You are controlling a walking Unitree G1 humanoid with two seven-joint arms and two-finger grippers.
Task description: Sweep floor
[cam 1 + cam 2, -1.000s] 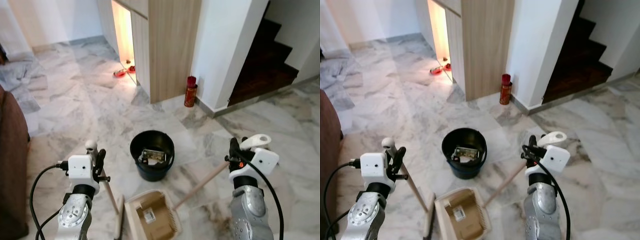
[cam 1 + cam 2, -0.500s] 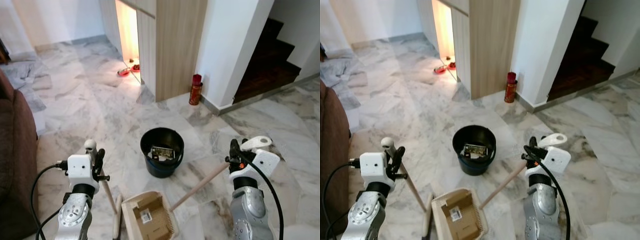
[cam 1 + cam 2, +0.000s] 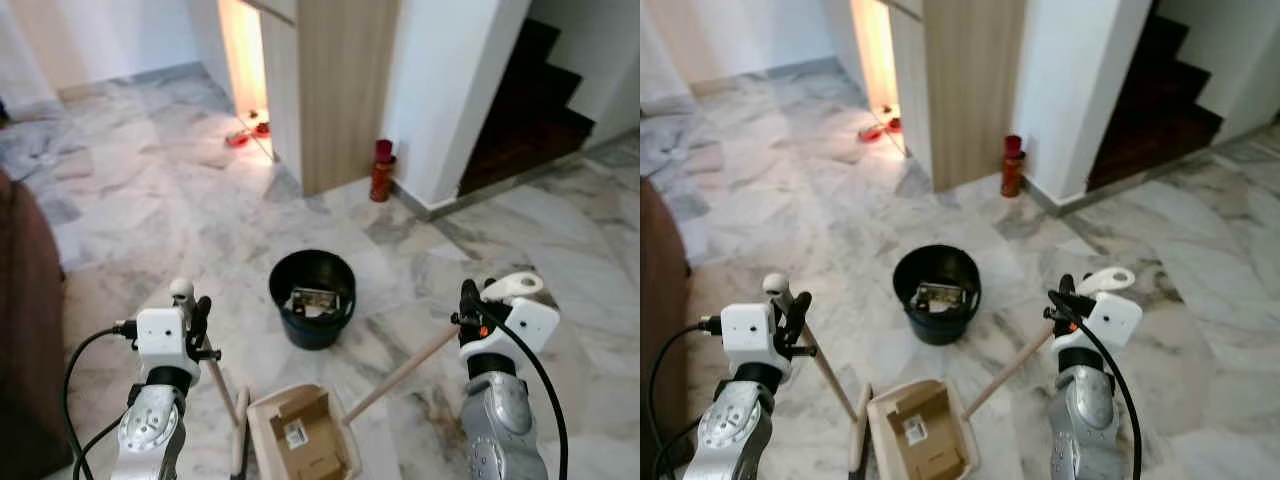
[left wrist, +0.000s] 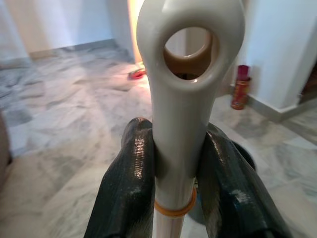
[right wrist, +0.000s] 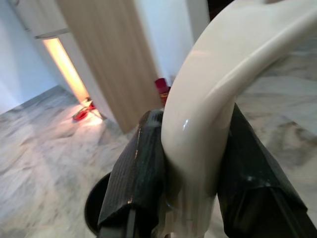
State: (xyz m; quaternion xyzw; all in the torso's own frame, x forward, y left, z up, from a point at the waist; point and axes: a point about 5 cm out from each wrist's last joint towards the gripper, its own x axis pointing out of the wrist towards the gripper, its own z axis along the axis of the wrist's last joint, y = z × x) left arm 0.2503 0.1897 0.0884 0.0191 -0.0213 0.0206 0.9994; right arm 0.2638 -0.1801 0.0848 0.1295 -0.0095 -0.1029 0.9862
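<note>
My left gripper (image 3: 192,322) is shut on the broom handle (image 4: 184,129), whose cream end has a round hanging hole. The wooden shaft (image 3: 222,390) slants down to the broom head (image 3: 239,446) on the floor. My right gripper (image 3: 470,308) is shut on the curved cream grip of the dustpan handle (image 5: 208,124). Its wooden pole (image 3: 400,372) runs down to the beige dustpan (image 3: 303,442), which holds a piece of cardboard (image 3: 300,436). A black bucket (image 3: 314,297) with some rubbish in it stands on the marble floor just beyond the dustpan.
A wooden cabinet panel (image 3: 345,90) and white wall (image 3: 450,90) rise ahead, with a red canister (image 3: 381,171) at their foot. Dark stairs (image 3: 530,100) climb at the right. Red items (image 3: 240,138) lie by a lit gap. A brown sofa (image 3: 25,330) edges the left.
The whole view has shifted slightly as I moved. The bucket sits a little higher and more left in view. Both grippers keep the same hold on their handles.
</note>
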